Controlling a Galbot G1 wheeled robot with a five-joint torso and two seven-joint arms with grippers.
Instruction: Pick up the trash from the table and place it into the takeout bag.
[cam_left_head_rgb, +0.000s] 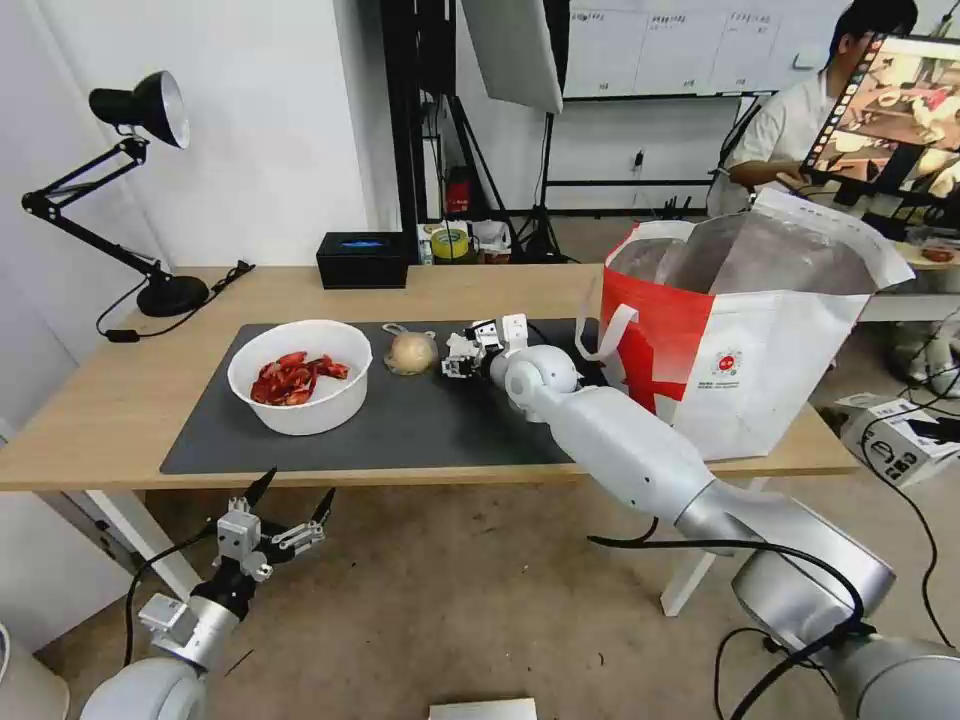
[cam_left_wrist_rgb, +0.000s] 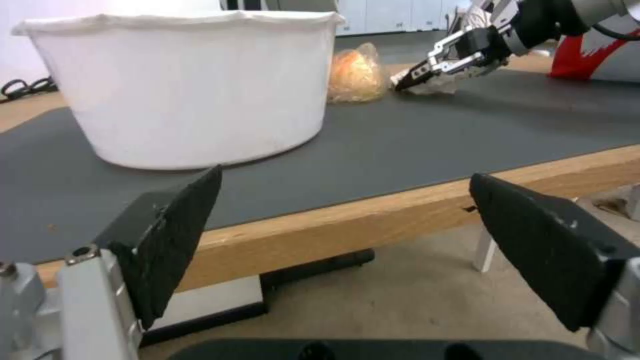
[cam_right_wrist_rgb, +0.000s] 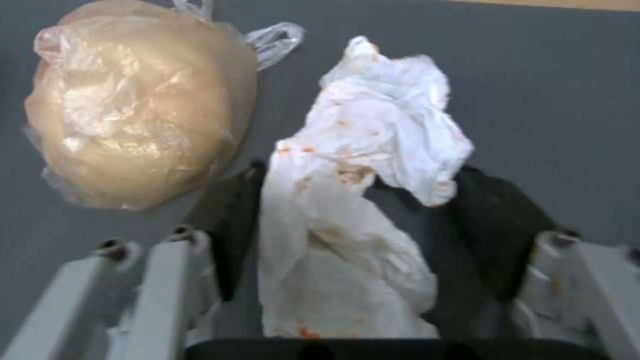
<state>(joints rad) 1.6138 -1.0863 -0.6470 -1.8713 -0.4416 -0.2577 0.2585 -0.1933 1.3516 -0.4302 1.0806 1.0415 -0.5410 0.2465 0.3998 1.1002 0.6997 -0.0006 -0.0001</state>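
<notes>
The table (cam_left_head_rgb: 120, 400) is a long light-wood top on white legs, and most of its middle is covered by a dark grey mat (cam_left_head_rgb: 400, 430). On the mat's left part sits the white bowl (cam_left_head_rgb: 299, 375) with red crayfish shells inside; just to its right lies the small knotted bag (cam_left_head_rgb: 411, 351) holding a beige lump. Next to that bag is the crumpled tissue (cam_right_wrist_rgb: 360, 200), white with orange stains, lying flat on the mat. The right gripper (cam_left_head_rgb: 458, 359) is down at the mat with its fingers parted, one either side of the tissue; from the wrist view the pads seem close to the paper but not yet pressing it, though the folds make that hard to judge. The takeout bag (cam_left_head_rgb: 760, 370) stands open at the table's right end, foil lining showing, a white loop handle hanging toward the mat. The left gripper (cam_left_head_rgb: 285, 510) hangs below the table's front edge, near the bowl's side of the desk, spread wide and holding nothing. At the back of the table are a black desk lamp (cam_left_head_rgb: 140, 110) and a black box (cam_left_head_rgb: 362, 260) with a blue top. Beyond stand a white wall, dark stands, and a brownish floor.
</notes>
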